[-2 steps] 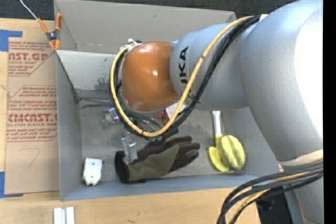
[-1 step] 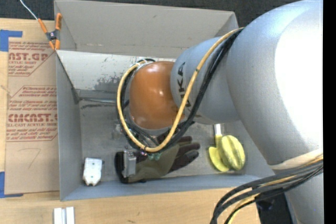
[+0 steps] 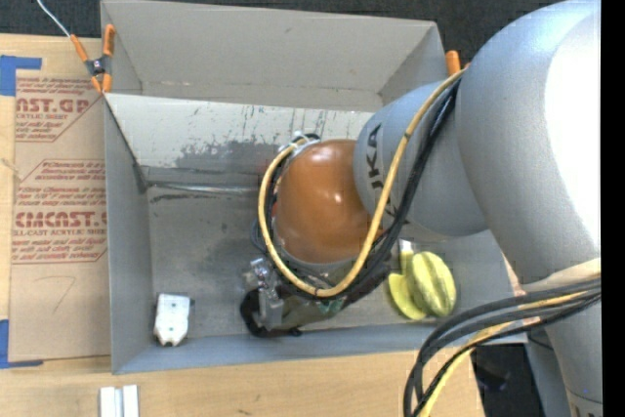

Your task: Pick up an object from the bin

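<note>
A grey metal bin [image 3: 127,210] seen from above, with one robot arm [image 3: 508,142] reaching in from the right. A round orange cover [image 3: 317,200] on its wrist, ringed by yellow and black cables [image 3: 269,210], hangs over the middle of the floor.

Three loose things can be counted on the floor, all along the bin's near wall at the bottom of the view. One small white blocky thing [image 3: 172,317] lies in the left corner, well apart from the arm. One yellow-green, ridged, rounded thing [image 3: 422,285] lies to the right, just beside the cables. One small black thing [image 3: 256,319] lies between them, against the near wall.

The gripper [image 3: 266,306] points down below the orange cover, right at the black thing and seemingly touching it. Whether the fingers are spread or pressed together cannot be told, nor whether they grip anything. A sliver of green [image 3: 330,305] shows just right of the gripper, too hidden to name.
</note>
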Robot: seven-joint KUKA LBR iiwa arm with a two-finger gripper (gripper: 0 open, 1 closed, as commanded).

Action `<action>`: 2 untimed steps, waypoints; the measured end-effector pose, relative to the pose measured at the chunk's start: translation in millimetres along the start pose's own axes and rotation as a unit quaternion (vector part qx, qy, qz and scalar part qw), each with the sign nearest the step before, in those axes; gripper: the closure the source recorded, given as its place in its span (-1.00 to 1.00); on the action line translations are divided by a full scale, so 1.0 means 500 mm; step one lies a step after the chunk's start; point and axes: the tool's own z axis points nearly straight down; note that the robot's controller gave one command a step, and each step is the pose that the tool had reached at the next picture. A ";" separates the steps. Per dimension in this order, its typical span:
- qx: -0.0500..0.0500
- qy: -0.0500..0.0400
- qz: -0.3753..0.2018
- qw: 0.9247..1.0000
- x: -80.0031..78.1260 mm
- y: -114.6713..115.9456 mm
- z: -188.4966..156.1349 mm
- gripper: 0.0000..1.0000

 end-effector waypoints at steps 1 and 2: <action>0.000 0.000 0.000 1.000 0.000 0.000 0.000 1.00; 0.000 0.003 0.014 1.000 -0.006 0.027 -0.156 1.00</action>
